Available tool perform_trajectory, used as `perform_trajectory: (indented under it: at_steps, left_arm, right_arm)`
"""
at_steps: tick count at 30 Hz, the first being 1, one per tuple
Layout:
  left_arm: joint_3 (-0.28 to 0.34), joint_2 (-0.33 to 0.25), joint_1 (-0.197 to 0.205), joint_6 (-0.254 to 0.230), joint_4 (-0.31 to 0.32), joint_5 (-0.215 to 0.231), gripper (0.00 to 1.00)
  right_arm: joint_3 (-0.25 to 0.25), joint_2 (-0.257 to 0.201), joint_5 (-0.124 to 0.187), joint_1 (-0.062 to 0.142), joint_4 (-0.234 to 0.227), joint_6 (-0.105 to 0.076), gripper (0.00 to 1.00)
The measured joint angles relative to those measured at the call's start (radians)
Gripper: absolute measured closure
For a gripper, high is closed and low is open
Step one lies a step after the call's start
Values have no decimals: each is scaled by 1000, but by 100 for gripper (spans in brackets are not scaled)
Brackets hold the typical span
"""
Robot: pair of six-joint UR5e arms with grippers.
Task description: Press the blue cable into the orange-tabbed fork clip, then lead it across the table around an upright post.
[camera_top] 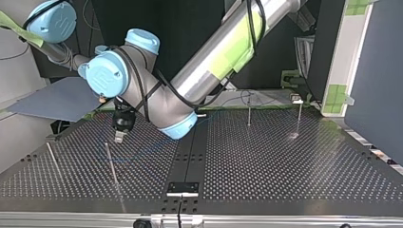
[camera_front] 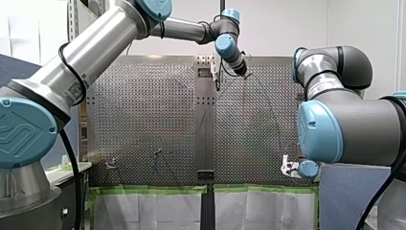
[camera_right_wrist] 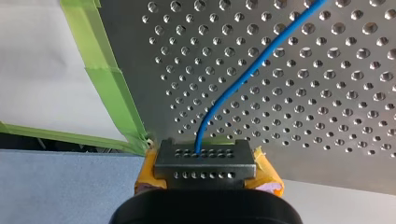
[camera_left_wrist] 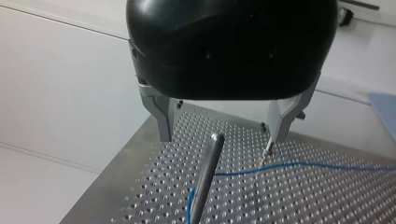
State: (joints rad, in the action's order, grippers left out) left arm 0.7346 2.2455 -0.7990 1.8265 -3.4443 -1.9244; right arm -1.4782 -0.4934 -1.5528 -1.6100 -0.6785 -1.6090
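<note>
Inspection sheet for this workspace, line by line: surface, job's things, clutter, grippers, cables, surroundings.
Surface: perforated metal table, with green tape along one edge.
Job's things: blue cable lying on the table; several upright posts, with one post under my left gripper; the fork clip cannot be made out.
Clutter: nothing seen.
Grippers: left gripper open, the post's top showing between its metal fingers; right gripper shut on the blue cable, near the taped edge.
Cables: the blue cable appears to bend round that post's foot; a black arm cable hangs by my left arm's base.
Surroundings: pale walls; a grey board beside the table.
</note>
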Motion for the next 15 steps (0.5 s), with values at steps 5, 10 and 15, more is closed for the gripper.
perform_trajectory:
  at_steps: [5,10,15]
  left_arm:
    - [0,0,-1,-46,2,-50,0]
    - [0,0,-3,-57,2,-104,0]
    - [1,0,-3,-56,0,-132,0]
  right_arm:
    - [0,0,0,-1,1,0,100]
    - [0,0,0,-1,4,1,100]
    - [0,0,0,-2,5,1,100]
